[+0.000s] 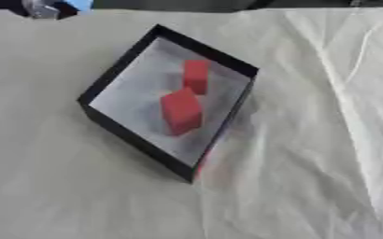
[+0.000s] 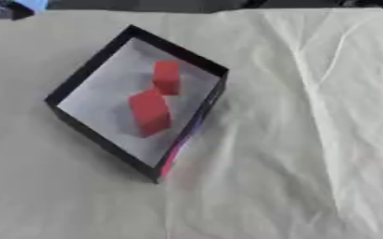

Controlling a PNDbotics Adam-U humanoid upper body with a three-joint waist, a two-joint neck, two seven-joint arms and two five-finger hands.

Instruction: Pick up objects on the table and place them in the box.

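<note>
- Only the left hand's fingertips show, cut off at the top left edge, so nothing can be said of how the fingers stand or whether they hold anything.
- The box (image 1: 113, 79) sits left of the middle of the cloth, turned so one corner points toward the robot and another away. Its walls are black and its floor pale grey.
- Two red blocks lie inside the box. The far block (image 1: 195, 74) is near the box's far-right wall; the near block (image 1: 181, 111) is near the middle of the floor.
- The two blocks meet, or nearly meet, at a corner; whether they touch cannot be told.
- The cloth (image 1: 309, 177) is cream-white and covers the table all around the box. Creases run down it to the right of the box.
- A reddish tinge shows on the outside of the box's right wall close to the near corner. In the right eye view this strip (image 2: 172, 158) reads as pink to purple and is plainer; in the left eye view it is a fainter red. What it is cannot be made out.
- Beyond the box, at the top left edge, a dark patch with a blue thing by the grey fingertips is cut off by the frame; its shape is unclear.
</note>
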